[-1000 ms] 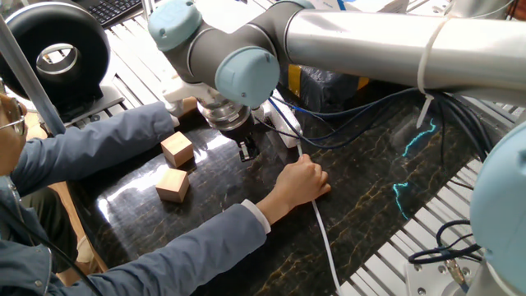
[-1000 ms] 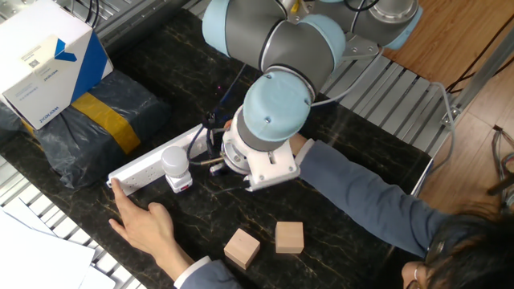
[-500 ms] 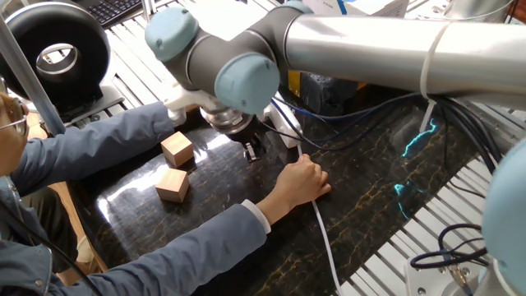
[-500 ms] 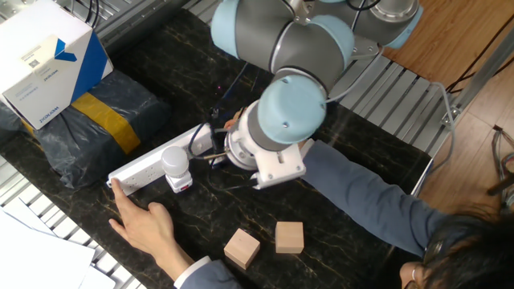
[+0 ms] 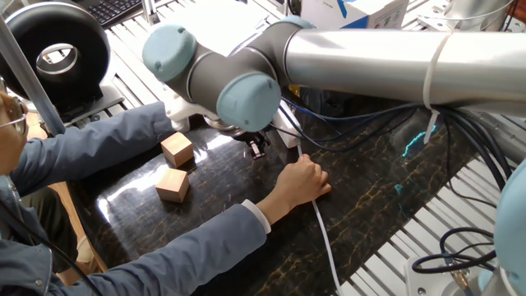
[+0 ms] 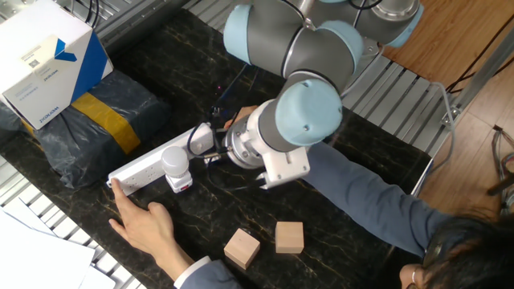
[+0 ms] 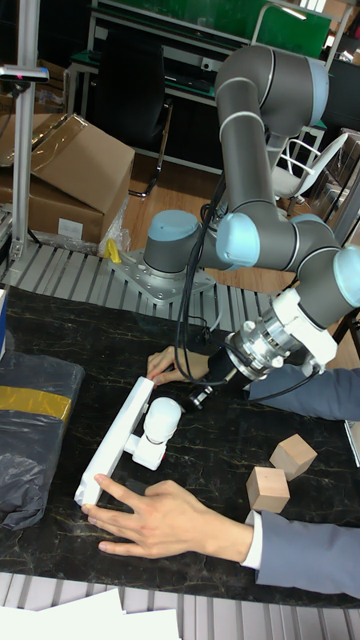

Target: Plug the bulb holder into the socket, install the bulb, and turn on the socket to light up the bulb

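Note:
The white socket (image 6: 140, 166) lies at an angle on the dark table, also in the tall view as socket (image 7: 112, 443). The bulb holder (image 6: 181, 184) sits plugged into it, and the white bulb (image 6: 174, 159) stands upright in the holder; the tall view shows the bulb (image 7: 163, 414) too. My gripper (image 7: 195, 397) hangs low just beside the bulb, near the socket's far end, its fingers together and holding nothing. It also shows as the gripper (image 5: 257, 149). A person's hand (image 6: 149, 225) presses on the socket's near end.
Two tan wooden blocks (image 6: 242, 247) (image 6: 289, 238) lie near the person's sleeve. A dark wrapped box with yellow tape (image 6: 92, 120) and a white-blue carton (image 6: 46, 50) stand behind the socket. The socket's white cable (image 5: 325, 238) runs off the table. A second hand (image 7: 168, 365) rests by the socket's far end.
My wrist has swung sideways along the socket and tilted, carrying the gripper away from the blocks toward the socket's far end. Bulb, holder and both hands stayed put.

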Robot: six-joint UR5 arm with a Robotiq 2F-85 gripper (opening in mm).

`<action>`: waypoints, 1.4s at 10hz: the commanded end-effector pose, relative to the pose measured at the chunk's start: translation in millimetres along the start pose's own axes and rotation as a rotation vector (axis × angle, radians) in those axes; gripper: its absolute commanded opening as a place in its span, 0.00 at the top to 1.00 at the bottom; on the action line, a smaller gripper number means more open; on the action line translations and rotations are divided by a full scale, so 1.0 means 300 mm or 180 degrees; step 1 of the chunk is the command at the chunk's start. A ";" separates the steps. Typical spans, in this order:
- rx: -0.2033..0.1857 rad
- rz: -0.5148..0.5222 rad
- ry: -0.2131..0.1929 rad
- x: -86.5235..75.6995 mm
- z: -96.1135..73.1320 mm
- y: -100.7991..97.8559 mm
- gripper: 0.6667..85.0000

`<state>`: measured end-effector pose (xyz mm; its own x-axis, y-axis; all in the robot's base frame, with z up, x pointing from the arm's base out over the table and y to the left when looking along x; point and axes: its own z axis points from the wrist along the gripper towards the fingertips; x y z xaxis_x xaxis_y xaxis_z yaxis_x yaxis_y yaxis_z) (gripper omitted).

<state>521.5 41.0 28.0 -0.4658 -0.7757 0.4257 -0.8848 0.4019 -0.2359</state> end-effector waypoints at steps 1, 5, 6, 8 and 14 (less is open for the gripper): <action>0.0215 -0.0044 0.0149 0.039 0.022 -0.048 1.00; 0.0281 -0.0127 0.0244 0.042 0.052 -0.064 1.00; 0.0355 -0.0142 0.0371 0.076 0.046 -0.078 1.00; 0.0227 -0.0164 0.0468 0.100 0.055 -0.041 1.00; 0.0265 -0.0085 0.0421 0.077 0.070 -0.036 1.00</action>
<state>521.3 8.1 24.4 -0.4321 -0.7160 0.5483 -0.9014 0.3237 -0.2876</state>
